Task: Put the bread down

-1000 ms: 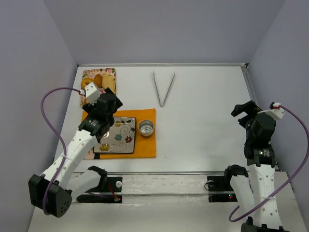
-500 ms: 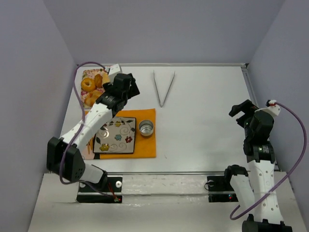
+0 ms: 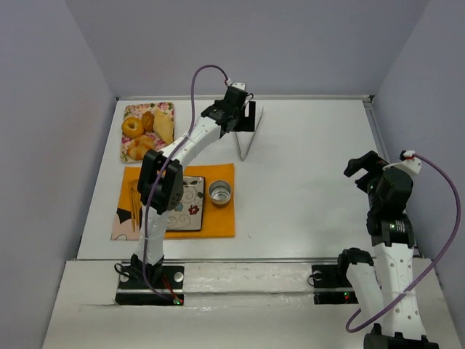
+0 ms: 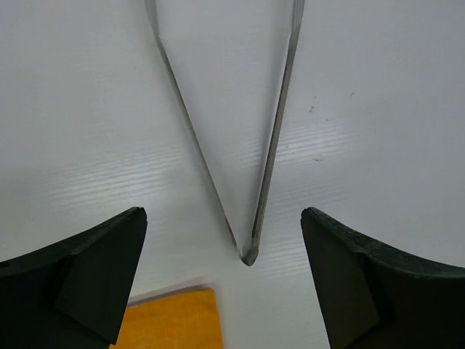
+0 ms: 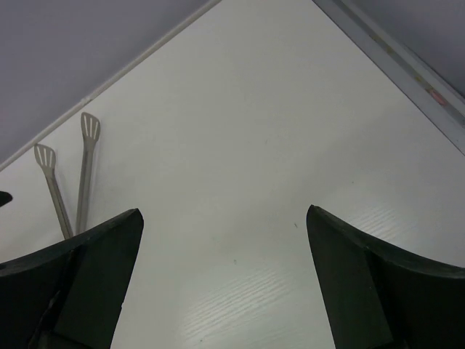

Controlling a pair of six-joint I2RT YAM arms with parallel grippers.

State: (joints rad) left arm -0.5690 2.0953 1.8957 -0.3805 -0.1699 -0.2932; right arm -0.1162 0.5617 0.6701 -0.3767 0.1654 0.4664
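The bread (image 3: 165,128), a pale golden wedge, lies on the flowered tray (image 3: 127,111) at the back left, beside a brown doughnut (image 3: 132,126). My left gripper (image 3: 244,120) is stretched to the back centre, far right of the bread, hovering over metal tongs (image 3: 245,147). In the left wrist view the gripper (image 4: 221,214) is open and holds nothing; the tongs (image 4: 270,160) lie in a V between its fingers, hinge end nearest. My right gripper (image 3: 365,168) stands open over bare table at the right, and the right wrist view shows it (image 5: 224,211) with nothing between its fingers.
An orange mat (image 3: 221,220) at the front left carries a square patterned plate (image 3: 192,203) and a small metal cup (image 3: 219,193). The mat's corner (image 4: 174,320) shows under the left gripper. The tongs (image 5: 73,174) also appear far off in the right wrist view.
My left arm has swung from the tray's front right corner out to the tongs at the back centre. Its jaws stayed open. The right arm has barely shifted.
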